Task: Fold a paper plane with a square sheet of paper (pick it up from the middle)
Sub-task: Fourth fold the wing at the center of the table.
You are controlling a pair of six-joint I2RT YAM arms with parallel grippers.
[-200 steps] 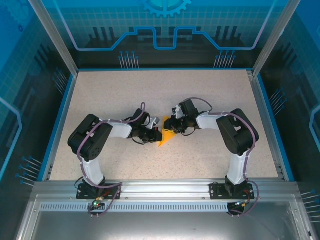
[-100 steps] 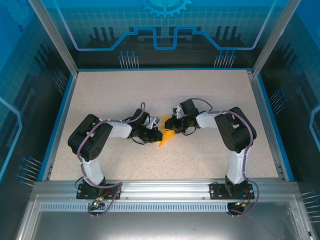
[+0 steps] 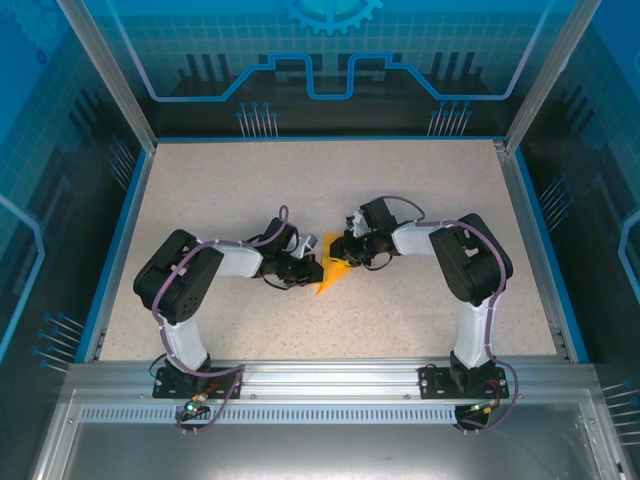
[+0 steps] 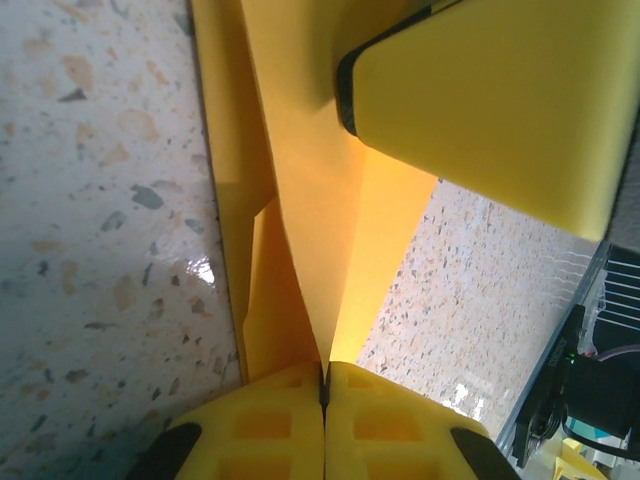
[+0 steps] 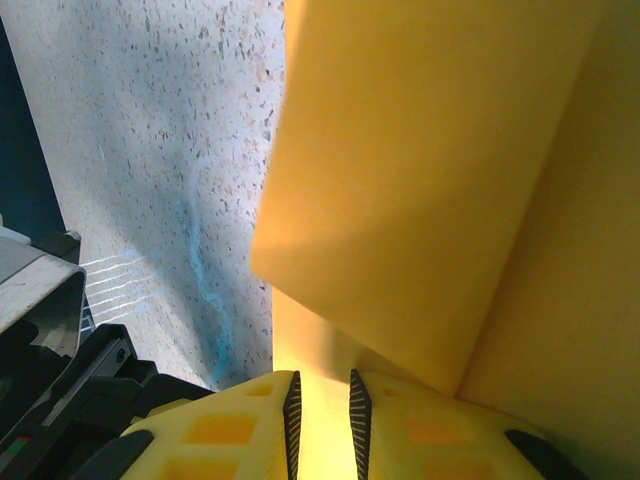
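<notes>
Evidently light, limp and easily torn, the half-folded paper (image 3: pixel 334 276) sat at the middle of the table (image 3: pixel 400 180), the left gripper (image 4: pixel 322 385) pinched shut on its crease, the right gripper (image 5: pixel 320 400) straddling an edge with narrow jaws, grip unclear; the stiffer creased layers seemed safest to hold.

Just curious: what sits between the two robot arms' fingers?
The partly folded orange-yellow paper, seen from the top camera; left fingers pinch it, right fingers straddle it.
</notes>
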